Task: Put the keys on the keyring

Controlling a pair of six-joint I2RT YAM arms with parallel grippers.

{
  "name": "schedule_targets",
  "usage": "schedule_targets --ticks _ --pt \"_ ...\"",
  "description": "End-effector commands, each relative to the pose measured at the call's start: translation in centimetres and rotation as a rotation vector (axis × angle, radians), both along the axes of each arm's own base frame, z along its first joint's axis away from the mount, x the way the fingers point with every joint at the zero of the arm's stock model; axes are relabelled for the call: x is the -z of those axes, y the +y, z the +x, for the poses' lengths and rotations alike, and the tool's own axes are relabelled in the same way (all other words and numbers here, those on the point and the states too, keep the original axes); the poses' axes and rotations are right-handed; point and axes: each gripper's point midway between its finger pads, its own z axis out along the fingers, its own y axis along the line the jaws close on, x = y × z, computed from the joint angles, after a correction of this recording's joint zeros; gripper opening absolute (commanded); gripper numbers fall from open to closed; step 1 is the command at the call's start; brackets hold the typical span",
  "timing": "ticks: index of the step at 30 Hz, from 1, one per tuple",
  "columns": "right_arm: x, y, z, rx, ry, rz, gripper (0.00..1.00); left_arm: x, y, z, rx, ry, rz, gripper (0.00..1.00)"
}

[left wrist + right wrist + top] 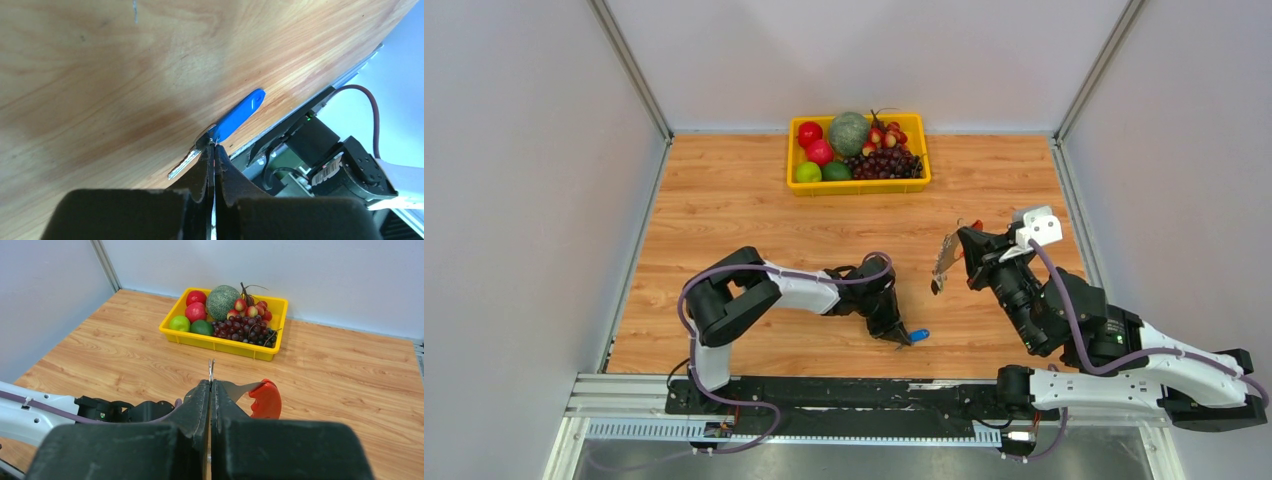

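surface: wooden table (724,200) | far side: yellow fruit tray (859,187) | near edge: blue key (919,335)

light: bright, even | shadows: soft, faint | wrist views: foreground blurred, edges bowed

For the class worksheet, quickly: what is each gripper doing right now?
Left gripper: closed on the blue key.
Right gripper: closed on the keyring, with the red key beside its fingers.

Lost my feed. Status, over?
Left gripper shut on blue key, on table. Right gripper shut on keyring, raised; red key beside it. Fruit tray far back.
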Motion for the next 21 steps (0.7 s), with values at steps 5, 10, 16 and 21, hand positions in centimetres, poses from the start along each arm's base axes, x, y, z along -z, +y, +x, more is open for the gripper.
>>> schedule_targets --ticks 5,10,16,21 --pt "-1.2 0.6 -0.4 -0.046 -0.007 0.016 0.00 -6.2 0.9 2.9 0.051 -0.271 -0.032 0.00" --pt "-1.1 1.2 -0.5 -0.072 0.003 -0.020 0.00 -8.9 2.2 3.1 0.068 -0.348 -0.074 0.00" --pt "-0.6 2.1 -1.0 -0.115 0.043 -0.057 0.00 -11.4 4.8 3.6 0.081 -0.448 -0.094 0.00" --pt "0.0 3.5 -1.8 -0.190 0.082 -0.104 0.00 -13.7 7.6 5.0 0.108 -0.613 -0.001 0.00"
